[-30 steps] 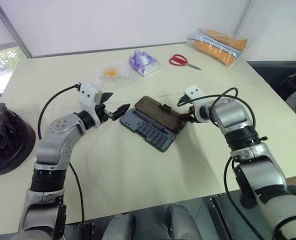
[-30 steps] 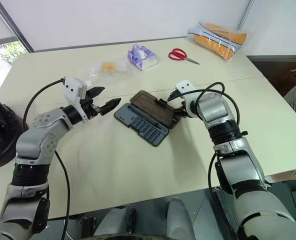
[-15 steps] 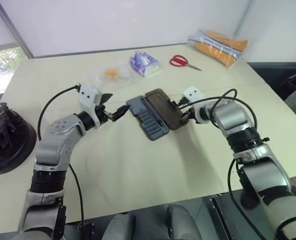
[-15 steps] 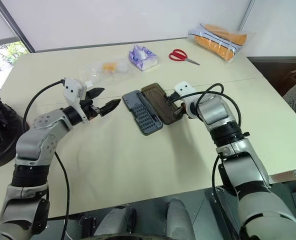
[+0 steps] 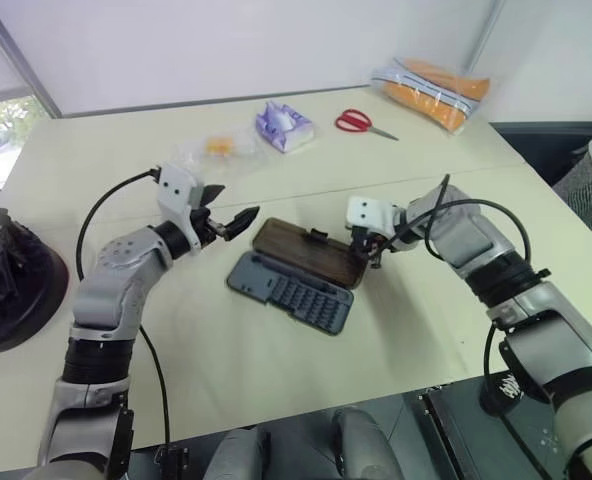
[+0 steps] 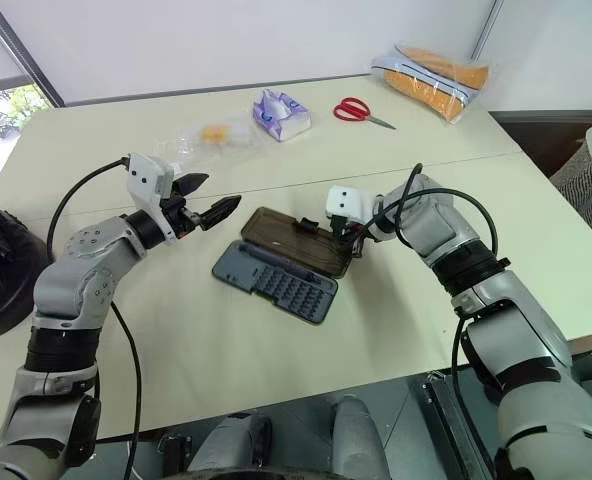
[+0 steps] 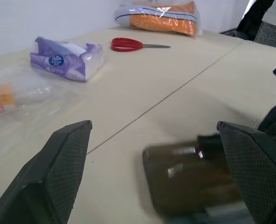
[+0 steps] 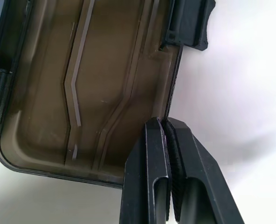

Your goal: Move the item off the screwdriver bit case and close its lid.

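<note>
The screwdriver bit case lies open at mid-table, its grey tray [image 5: 291, 290] of bits nearer me and its brown lid [image 5: 306, 253] flat on the far side. My right gripper [image 5: 369, 250] points down at the lid's right rim. In the right wrist view its fingers [image 8: 152, 186] are pressed together on that rim below the latch tab [image 8: 187, 23]. My left gripper [image 5: 231, 208] hovers open just left of the lid, holding nothing. A black, bag-like thing sits at the far left, well apart from the case.
At the back of the table lie a purple tissue pack [image 5: 284, 125], red scissors [image 5: 361, 122], an orange packet in clear wrap [image 5: 431, 85] and a clear plastic bag [image 5: 216, 150]. The table's near edge is well below the case.
The right gripper closed on the lid's rim, rolled and shifted left. The case swung round with it, first toward the left gripper, then back to lie across. The left arm stayed still.
</note>
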You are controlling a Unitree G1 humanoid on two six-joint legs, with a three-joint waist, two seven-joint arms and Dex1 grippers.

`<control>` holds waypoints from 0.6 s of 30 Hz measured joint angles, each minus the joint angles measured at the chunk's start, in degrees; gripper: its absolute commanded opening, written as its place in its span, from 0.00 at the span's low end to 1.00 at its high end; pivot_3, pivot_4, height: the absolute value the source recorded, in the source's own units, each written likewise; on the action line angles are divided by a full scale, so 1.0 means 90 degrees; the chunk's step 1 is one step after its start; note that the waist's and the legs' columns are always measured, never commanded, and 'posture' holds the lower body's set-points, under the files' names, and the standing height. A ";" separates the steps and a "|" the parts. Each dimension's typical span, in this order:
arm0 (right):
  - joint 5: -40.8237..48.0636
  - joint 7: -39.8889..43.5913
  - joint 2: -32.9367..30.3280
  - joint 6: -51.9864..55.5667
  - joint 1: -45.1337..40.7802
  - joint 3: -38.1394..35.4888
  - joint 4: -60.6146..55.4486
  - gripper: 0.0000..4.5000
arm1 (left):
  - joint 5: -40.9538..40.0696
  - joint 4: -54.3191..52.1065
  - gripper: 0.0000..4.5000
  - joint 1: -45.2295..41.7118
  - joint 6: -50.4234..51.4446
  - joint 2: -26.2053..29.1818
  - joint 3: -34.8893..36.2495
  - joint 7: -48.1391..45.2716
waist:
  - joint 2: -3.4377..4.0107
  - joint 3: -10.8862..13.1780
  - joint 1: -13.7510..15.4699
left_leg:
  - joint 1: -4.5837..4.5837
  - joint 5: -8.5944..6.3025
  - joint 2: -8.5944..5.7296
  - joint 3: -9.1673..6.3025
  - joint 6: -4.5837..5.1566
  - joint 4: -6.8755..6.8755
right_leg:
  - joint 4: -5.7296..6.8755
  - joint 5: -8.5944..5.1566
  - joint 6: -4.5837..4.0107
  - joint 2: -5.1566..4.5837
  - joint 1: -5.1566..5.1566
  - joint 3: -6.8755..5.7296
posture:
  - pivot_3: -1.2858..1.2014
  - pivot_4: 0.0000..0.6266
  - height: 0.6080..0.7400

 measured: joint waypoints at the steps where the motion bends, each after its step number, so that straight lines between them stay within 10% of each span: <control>1: -0.0084 0.0113 0.0011 -0.0438 -0.0073 0.0053 0.0195 0.01 | 0.0000 -0.0029 1.00 0.0038 0.0000 0.0001 0.0008 0.0027 | 0.0000 0.0000 0.0000 | 0.0000 0.0000 0.0000 0.0000 0.0000 0.0000 | -0.0001 0.0000 0.0000 0.0000 0.0000 0.0000 | 0.52 0.24 1.00; 18: -0.1213 0.0211 0.0218 -0.5159 -0.0669 0.0224 0.1961 0.01 | -0.0045 -0.0377 1.00 0.0295 0.0085 0.0011 0.0031 0.0234 | 0.0000 0.0000 0.0027 | -0.0001 0.0001 -0.0001 -0.0003 -0.0001 0.0002 | -0.0011 0.0000 0.0000 -0.0001 0.0007 -0.0001 | 0.52 0.24 1.00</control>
